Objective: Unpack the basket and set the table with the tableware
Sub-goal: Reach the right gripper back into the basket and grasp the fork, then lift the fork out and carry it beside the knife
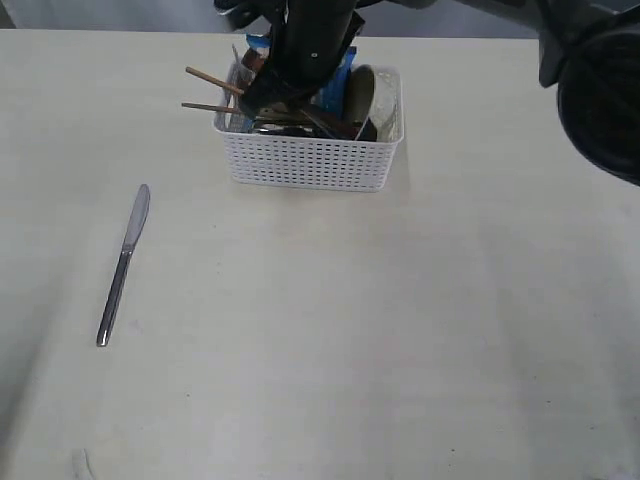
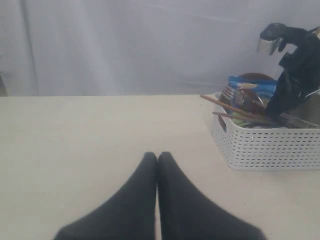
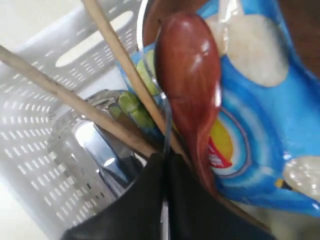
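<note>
The white basket (image 1: 310, 160) stands at the back of the table (image 1: 400, 330). Inside it I see two wooden chopsticks (image 3: 120, 55) poking out over the rim, a reddish-brown spoon (image 3: 192, 75), a shiny steel cup (image 3: 95, 145) and a brown bowl (image 1: 385, 100). My right gripper (image 3: 165, 156) reaches down into the basket and is shut on a thin steel handle, the fork's, beside the spoon. A steel knife (image 1: 124, 262) lies on the table at the left. My left gripper (image 2: 157, 156) is shut and empty, low over the table and well away from the basket (image 2: 270, 147).
A blue chip bag (image 3: 260, 100) leans in the basket behind the spoon, with a brown plate (image 2: 255, 76) behind it. The right arm (image 1: 310, 40) comes over the basket from the right. A dark part of the right arm fills the upper right of the exterior view.
</note>
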You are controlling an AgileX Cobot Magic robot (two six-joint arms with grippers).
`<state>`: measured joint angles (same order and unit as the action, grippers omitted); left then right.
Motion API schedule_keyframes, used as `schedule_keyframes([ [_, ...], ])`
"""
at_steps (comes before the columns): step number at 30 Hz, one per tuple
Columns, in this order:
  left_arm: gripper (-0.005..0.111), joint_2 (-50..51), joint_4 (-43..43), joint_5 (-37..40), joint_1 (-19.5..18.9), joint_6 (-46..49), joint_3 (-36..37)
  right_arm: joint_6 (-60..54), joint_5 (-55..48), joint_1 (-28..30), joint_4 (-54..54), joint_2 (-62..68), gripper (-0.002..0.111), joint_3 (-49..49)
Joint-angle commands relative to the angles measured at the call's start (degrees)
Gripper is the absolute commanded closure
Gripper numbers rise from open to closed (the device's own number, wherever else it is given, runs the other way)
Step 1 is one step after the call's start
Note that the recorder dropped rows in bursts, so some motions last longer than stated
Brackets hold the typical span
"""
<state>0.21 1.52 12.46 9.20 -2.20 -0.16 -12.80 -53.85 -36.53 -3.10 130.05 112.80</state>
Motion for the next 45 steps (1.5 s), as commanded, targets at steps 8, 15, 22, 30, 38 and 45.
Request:
schedule_keyframes([
  [8, 0.107, -0.2, 0.3, -0.4, 0.1, 0.0, 0.2, 0.2, -6.7, 0.3, 3.5, -7.1, 0.109, 1.2],
  [15, 0.107, -0.2, 0.3, -0.4, 0.1, 0.0, 0.2, 3.3, -10.8, -4.4, 9.4, -8.8, 0.109, 1.2],
  [22, 0.107, -0.2, 0.3, -0.4, 0.1, 0.0, 0.2, 14.8, -10.9, -14.0, 9.2, -8.7, 0.109, 1.0],
  [30, 0.107, -0.2, 0.3, -0.4, 0.1, 0.0, 0.2, 36.2, -10.1, -19.4, 5.3, -5.0, 0.109, 1.0],
  [38, 0.107, -0.2, 0.3, -0.4, 0.1, 0.0, 0.2, 60.3, -12.5, -26.6, -11.0, -0.7, 0.109, 1.0],
  [45, 0.107, -0.2, 0.3, -0.4, 0.1, 0.0, 0.2, 70.2, -13.3, -29.0, -14.8, 4.6, 0.109, 1.0],
])
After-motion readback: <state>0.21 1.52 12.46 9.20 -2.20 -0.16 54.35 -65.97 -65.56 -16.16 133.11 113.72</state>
